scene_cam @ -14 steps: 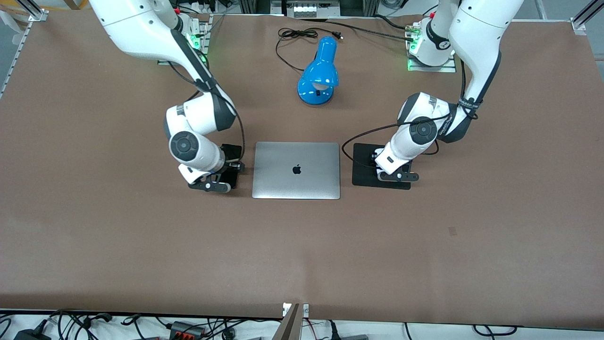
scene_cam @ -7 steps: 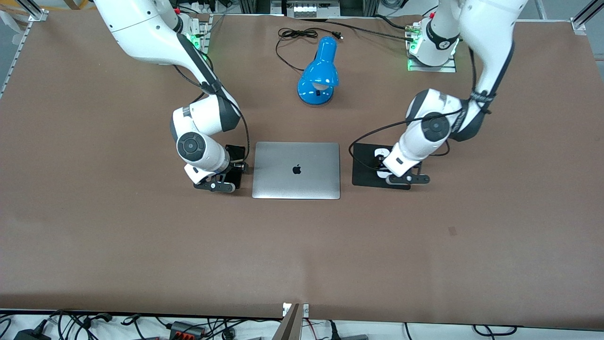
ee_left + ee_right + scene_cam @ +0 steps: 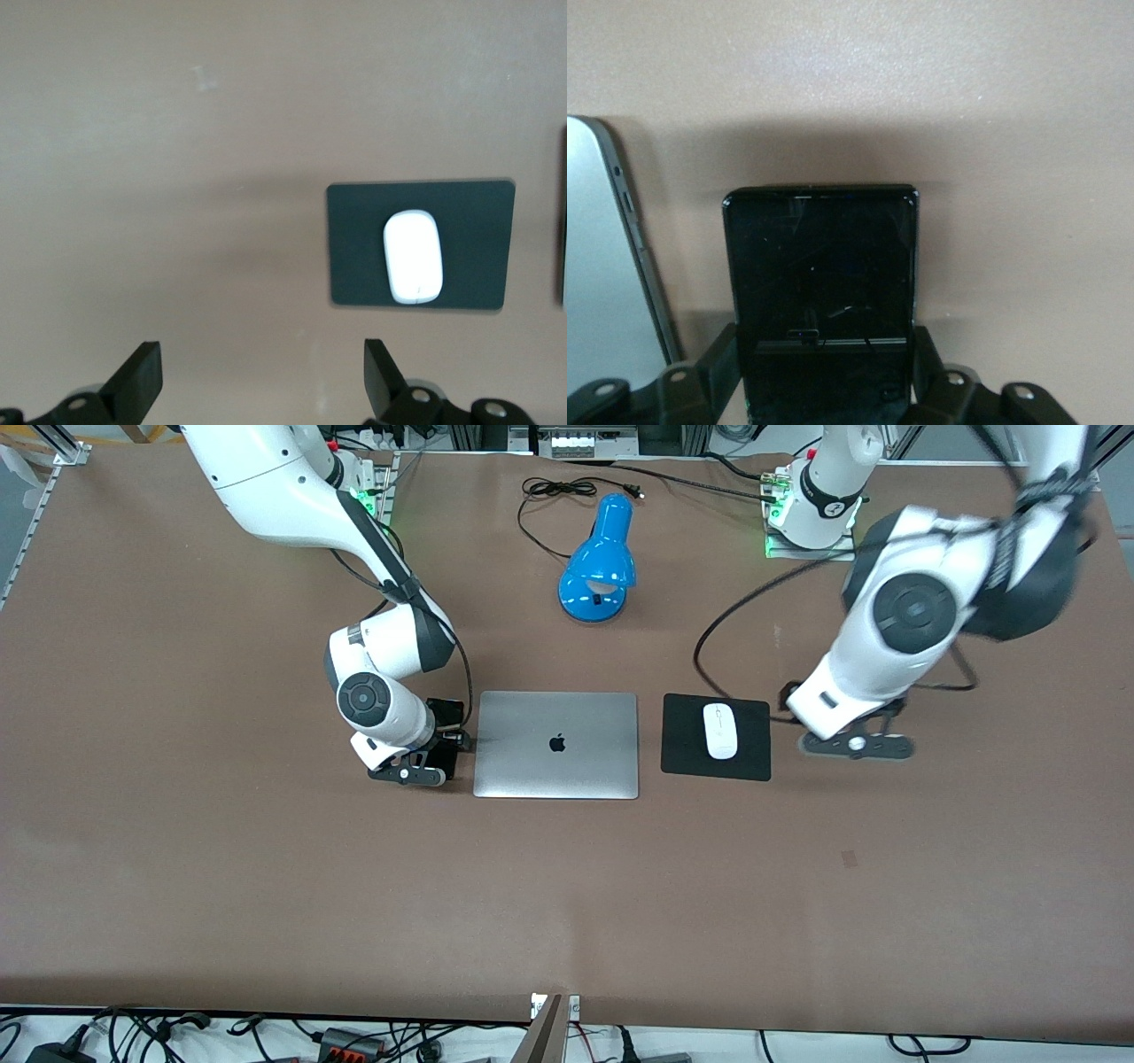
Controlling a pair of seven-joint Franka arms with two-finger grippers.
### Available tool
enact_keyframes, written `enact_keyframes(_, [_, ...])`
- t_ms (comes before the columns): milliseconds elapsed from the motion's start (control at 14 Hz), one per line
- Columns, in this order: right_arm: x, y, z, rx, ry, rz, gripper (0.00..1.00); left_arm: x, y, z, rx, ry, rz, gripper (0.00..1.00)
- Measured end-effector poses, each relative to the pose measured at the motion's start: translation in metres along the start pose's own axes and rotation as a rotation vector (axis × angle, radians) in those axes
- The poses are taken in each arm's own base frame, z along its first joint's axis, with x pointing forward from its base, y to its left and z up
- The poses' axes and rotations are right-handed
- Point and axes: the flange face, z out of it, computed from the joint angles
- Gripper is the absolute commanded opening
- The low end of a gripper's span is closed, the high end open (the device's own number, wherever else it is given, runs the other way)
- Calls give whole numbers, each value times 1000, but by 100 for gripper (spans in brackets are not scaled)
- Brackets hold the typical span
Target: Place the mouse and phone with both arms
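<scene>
Brown tabletop all round, closed laptop (image 3: 556, 744) in the middle. My left gripper (image 3: 856, 746) has just let go and swung up off the black mouse pad (image 3: 682, 755), jaws spread wide and empty, now over bare table at my end. Below and beside it the mouse (image 3: 720, 731) lies flat on the pad, so that half looks done. My right gripper (image 3: 407, 773) is down low beside the laptop, fingers (image 3: 719, 359) flanking the phone (image 3: 819, 266) and still holding it. The phone looks set on the table; I'm not clear of it yet.
</scene>
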Motion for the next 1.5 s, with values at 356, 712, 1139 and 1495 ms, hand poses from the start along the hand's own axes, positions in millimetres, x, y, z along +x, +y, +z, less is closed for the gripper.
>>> enact_keyframes(356, [15,-3,-37,14,30,5,100,-11,-80,-65,-70,-22,-19,100])
enact_keyframes(712, [45,-2,-176,-24,23,-6,100,-10,-82,-66,-108,-28,-27,100])
enact_keyframes(1139, [61,38,-298,-76,51,-34,100,-26,-126,-70,-261,-20,-121,100])
enact_keyframes(1495, [57,72,-358,-64,74,-16,100,-75,-162,-97,-253,140,-197,100])
